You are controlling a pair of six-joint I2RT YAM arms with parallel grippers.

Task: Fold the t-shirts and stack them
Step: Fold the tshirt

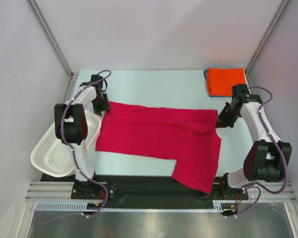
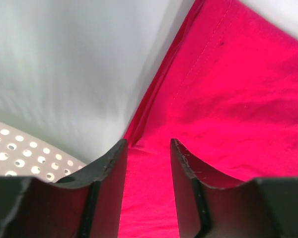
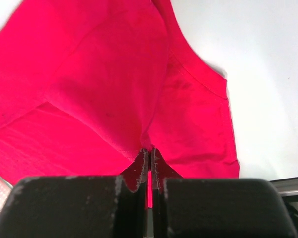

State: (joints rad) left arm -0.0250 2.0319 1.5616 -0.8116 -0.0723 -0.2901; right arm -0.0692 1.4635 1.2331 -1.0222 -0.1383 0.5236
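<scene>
The crimson t-shirt (image 1: pixel 159 139) lies spread across the table's middle, partly folded, one part reaching the near edge. My left gripper (image 1: pixel 102 108) is open over its far left corner, cloth (image 2: pixel 213 99) showing between the fingers. My right gripper (image 1: pixel 219 122) is shut on the shirt's far right edge, pinching a bunched fold (image 3: pixel 150 141). The orange t-shirt (image 1: pixel 226 81) lies folded at the far right, on top of a blue one (image 1: pixel 206 79) whose edge peeks out.
A white perforated basket (image 1: pixel 64 146) sits at the left table edge, beside the left arm, and shows in the left wrist view (image 2: pixel 20 158). A black rail (image 1: pixel 149 186) runs along the near edge. Enclosure walls and posts ring the table.
</scene>
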